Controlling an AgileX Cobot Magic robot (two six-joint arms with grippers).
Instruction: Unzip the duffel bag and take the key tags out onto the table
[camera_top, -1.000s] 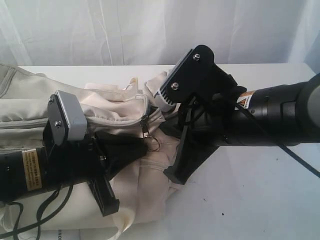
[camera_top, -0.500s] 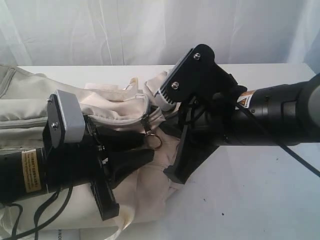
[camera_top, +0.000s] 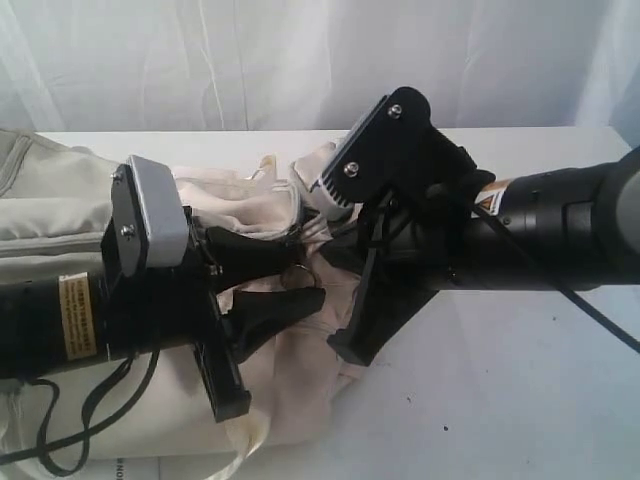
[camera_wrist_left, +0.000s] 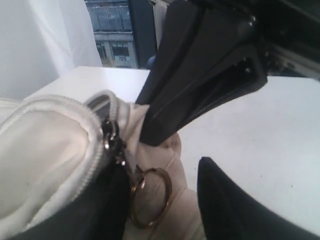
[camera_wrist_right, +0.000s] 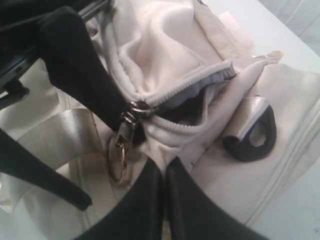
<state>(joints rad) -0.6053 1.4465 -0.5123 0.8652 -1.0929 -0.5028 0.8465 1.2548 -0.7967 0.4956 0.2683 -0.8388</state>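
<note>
- While the zip is standing only partly open, the duffel bag (camera_top: 60, 215) is lying on the left of the surface (camera_top: 520, 380), its cream fabric bunching at the pocket end.
- At that end the pocket mouth (camera_wrist_right: 192, 107) is gaping slightly and showing a dark interior; the key tags are not showing in any view.
- At the close of the open stretch the zipper pull (camera_wrist_right: 131, 114) is sitting with its metal ring (camera_wrist_left: 150, 197) hanging below.
- Around them the left end effector (camera_top: 303, 282) is standing released, jaws spread either side of pull and ring, one finger touching the slider.
- Just beside the pull the right end effector (camera_wrist_right: 162, 172) is clenched, pinching a fold of bag fabric, apparently anchoring it.
- Judgement: unzipping is in hand, with the pull not yet taken.
- Next move is calling for the left jaws closing on pull or ring, then drawing along the zip line away from the anchored fold.
</note>
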